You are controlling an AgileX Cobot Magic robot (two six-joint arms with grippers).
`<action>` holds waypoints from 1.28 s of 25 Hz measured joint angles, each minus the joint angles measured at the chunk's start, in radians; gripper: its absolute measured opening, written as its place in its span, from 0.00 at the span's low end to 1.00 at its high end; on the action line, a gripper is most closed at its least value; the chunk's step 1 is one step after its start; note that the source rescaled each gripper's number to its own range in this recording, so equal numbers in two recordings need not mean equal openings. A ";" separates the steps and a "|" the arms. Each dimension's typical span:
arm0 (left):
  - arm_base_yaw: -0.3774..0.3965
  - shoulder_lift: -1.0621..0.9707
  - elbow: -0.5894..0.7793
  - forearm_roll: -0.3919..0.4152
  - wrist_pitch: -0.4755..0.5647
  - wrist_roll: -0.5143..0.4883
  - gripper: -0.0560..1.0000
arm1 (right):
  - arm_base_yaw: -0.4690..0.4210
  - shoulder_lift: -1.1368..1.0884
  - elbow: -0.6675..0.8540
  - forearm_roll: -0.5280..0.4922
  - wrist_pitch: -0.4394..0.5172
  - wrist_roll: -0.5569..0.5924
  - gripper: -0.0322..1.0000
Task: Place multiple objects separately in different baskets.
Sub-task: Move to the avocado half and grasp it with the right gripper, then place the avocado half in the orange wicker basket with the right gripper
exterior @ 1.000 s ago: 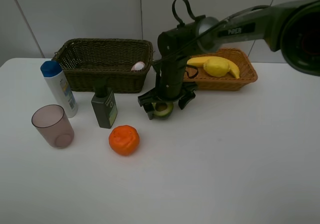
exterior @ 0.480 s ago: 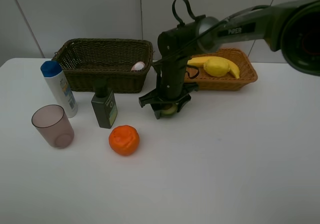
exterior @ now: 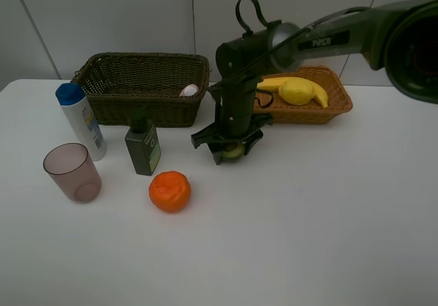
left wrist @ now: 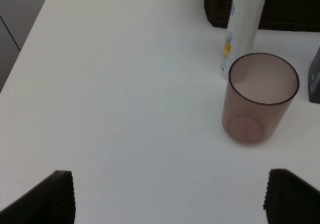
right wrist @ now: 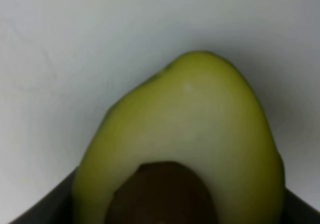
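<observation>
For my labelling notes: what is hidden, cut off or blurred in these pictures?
Exterior high: the wall of the dark wicker basket hides the white egg-like item except its top.
Exterior high: the right gripper covers most of the green avocado half.
Right wrist: the avocado half is blurred and cut by the edge.

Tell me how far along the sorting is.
Done: banana and lemon lie in the tan basket; a white egg-like item is in the dark basket. In hand: right claw grips the avocado half. Remaining: orange, green bottle, blue-capped bottle and cup on the table.
</observation>
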 joint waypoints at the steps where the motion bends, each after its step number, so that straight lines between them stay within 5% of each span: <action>1: 0.000 0.000 0.000 0.000 0.000 0.000 1.00 | 0.000 0.000 0.000 0.001 0.007 -0.006 0.46; 22: 0.000 0.000 0.000 0.000 0.000 0.000 1.00 | 0.000 -0.097 0.000 0.134 0.137 -0.103 0.46; 32: 0.000 0.000 0.000 0.000 0.000 0.000 1.00 | 0.000 -0.211 0.001 0.104 0.189 -0.107 0.46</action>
